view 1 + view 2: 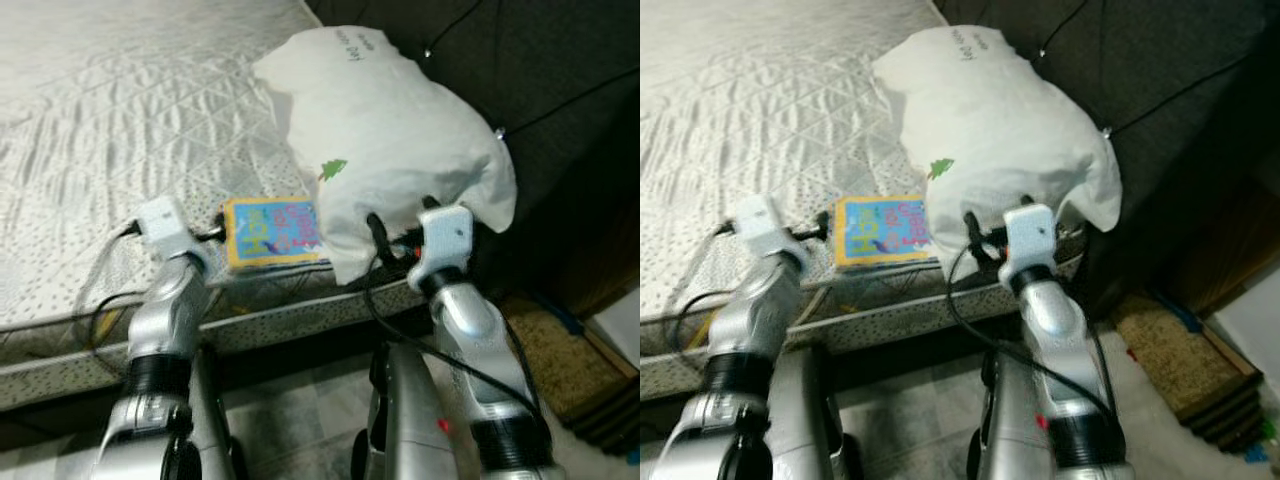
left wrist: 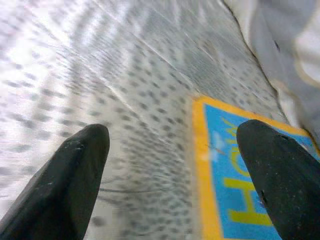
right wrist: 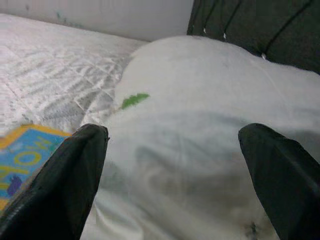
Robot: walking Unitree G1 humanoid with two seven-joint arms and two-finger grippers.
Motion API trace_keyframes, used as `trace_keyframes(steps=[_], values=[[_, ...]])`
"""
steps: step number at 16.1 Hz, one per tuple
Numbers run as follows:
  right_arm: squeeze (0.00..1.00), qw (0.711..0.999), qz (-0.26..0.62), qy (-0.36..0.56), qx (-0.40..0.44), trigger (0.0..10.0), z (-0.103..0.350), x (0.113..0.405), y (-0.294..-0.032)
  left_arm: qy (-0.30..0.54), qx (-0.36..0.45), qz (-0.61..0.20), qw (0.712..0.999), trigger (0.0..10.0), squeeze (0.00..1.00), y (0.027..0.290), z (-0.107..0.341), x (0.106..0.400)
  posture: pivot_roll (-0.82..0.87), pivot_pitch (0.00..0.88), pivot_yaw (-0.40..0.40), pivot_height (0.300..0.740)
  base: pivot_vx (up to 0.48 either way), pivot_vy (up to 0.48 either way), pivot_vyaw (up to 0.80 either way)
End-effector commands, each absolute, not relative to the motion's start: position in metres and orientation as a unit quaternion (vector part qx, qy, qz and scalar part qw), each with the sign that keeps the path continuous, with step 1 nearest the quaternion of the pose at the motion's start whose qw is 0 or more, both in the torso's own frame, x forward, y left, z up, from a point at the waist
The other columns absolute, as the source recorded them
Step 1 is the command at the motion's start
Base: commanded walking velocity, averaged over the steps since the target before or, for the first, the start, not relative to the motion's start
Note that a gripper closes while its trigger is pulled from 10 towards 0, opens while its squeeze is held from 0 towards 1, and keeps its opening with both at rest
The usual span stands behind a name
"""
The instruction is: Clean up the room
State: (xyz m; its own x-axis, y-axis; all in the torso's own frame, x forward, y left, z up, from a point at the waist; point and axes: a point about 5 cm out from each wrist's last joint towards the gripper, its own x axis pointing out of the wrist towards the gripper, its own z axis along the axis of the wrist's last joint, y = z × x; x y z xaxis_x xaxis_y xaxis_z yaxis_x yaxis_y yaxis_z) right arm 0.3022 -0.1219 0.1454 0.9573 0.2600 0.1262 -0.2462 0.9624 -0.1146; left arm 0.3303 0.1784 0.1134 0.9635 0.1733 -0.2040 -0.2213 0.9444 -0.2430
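The pillow (image 1: 385,140) is judged soft and light; its near edge should be pinched. The right gripper (image 3: 172,170) is spread open before it. The left gripper (image 2: 175,175) is spread open beside the book (image 1: 270,232).

Two rounded, brushed-silver metal arms, each ringed by a ribbed black band low on the forearm, end in white, boxy plastic wrist housings. Thin black cables loop from the left wrist housing (image 1: 163,226) and trail beside its arm; thicker black cables curl out around the right wrist housing (image 1: 444,238), with a hint of red wire beside it. Each pincer has two long, matte black, blunt-tipped fingers (image 2: 75,175) with a slightly grainy surface (image 3: 280,170).
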Motion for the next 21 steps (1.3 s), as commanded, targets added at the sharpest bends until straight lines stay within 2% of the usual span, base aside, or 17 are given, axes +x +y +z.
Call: trace_keyframes(steps=[1, 7, 9, 10, 11, 17, 21], values=[[0.0, 0.988, 0.127, -0.074, -0.046, 10.0, 0.146, 0.305, -0.121, 0.06, -0.112, 0.098, 0.987, 10.0, 1.0, 0.175, 0.123, 0.328, 0.07, 0.0, -0.03, 0.485, 0.0, 0.0, 0.0], [0.0, 0.987, 0.129, -0.094, -0.007, 10.0, 0.156, 0.325, -0.102, -0.038, 0.007, 0.135, 0.99, 10.0, 1.0, 0.206, 0.139, 0.282, 0.13, 0.0, -0.048, 0.485, 0.0, 0.0, 0.0], [0.0, 0.987, 0.128, -0.098, 0.003, 10.0, 0.157, 0.325, -0.103, -0.079, 0.053, 0.113, 0.989, 10.0, 1.0, 0.204, 0.143, 0.27, 0.12, 0.0, -0.046, 0.485, 0.0, 0.0, 0.0], [0.0, 0.987, 0.127, -0.1, 0.008, 10.0, 0.156, 0.325, -0.106, -0.083, 0.068, 0.101, 0.989, 10.0, 0.13, 0.199, 0.144, 0.266, 0.11, 0.0, -0.036, 0.485, 0.0, 0.0, 0.0], [0.0, 0.987, 0.125, -0.099, 0.013, 10.0, 0.154, 0.324, -0.107, -0.089, 0.085, 0.093, 0.988, 10.0, 0.0, 0.196, 0.145, 0.265, 0.11, 0.0, -0.031, 0.494, 0.0, 0.0, 0.0], [0.0, 0.99, 0.108, -0.082, 0.03, 10.0, 0.139, 0.308, -0.11, -0.065, 0.091, 0.057, 0.992, 10.0, 0.0, 0.188, 0.132, 0.258, 0.07, 0.0, 0.025, 0.569, 0.0, 0.0, 0.0], [0.0, 0.994, 0.093, -0.062, 0.015, 10.0, 0.128, 0.301, -0.124, -0.055, 0.069, 0.065, 0.994, 10.0, 0.0, 0.186, 0.125, 0.263, 0.04, 0.0, 0.019, 0.614, 0.0, 0.0, 0.0]])
